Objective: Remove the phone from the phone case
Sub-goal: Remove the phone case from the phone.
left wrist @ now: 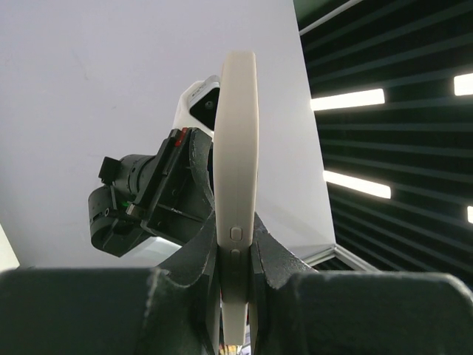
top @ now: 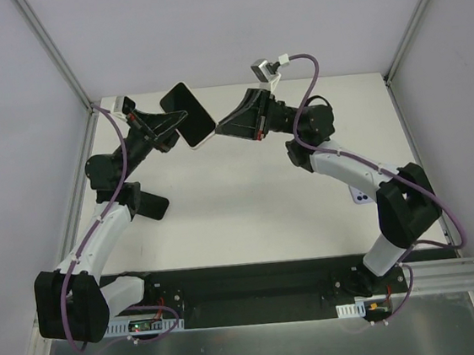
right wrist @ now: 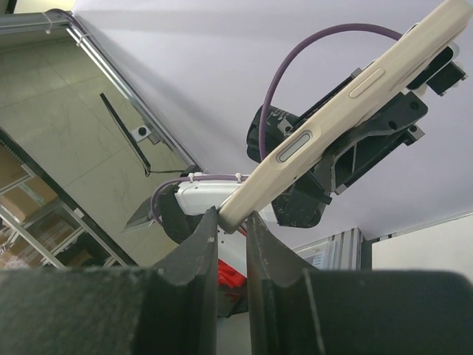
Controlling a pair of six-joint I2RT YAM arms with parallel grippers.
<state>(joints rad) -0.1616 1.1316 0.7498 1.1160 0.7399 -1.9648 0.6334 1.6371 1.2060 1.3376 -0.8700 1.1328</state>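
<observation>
Jaws of the left gripper [top: 179, 126] are drawn narrow and clamped on the cream phone case [left wrist: 236, 148], which is seen edge-on and upright in the left wrist view, its side buttons just above the fingers [left wrist: 203, 285]. The phone [top: 188, 113] is seated in the case, dark screen upward, and is held in the air above the back of the table [top: 248, 202]. Jaws of the right gripper [top: 218, 131] are likewise nearly closed and are pinched on one corner of the case, the corner being caught between the fingertips [right wrist: 205, 229] while the rest of the case slants up and away. The left arm is stretched up from the table's near-left edge toward the back. The right arm is bent in from the table's right side, so that the two grippers are brought nose to nose above the back of the table.
</observation>
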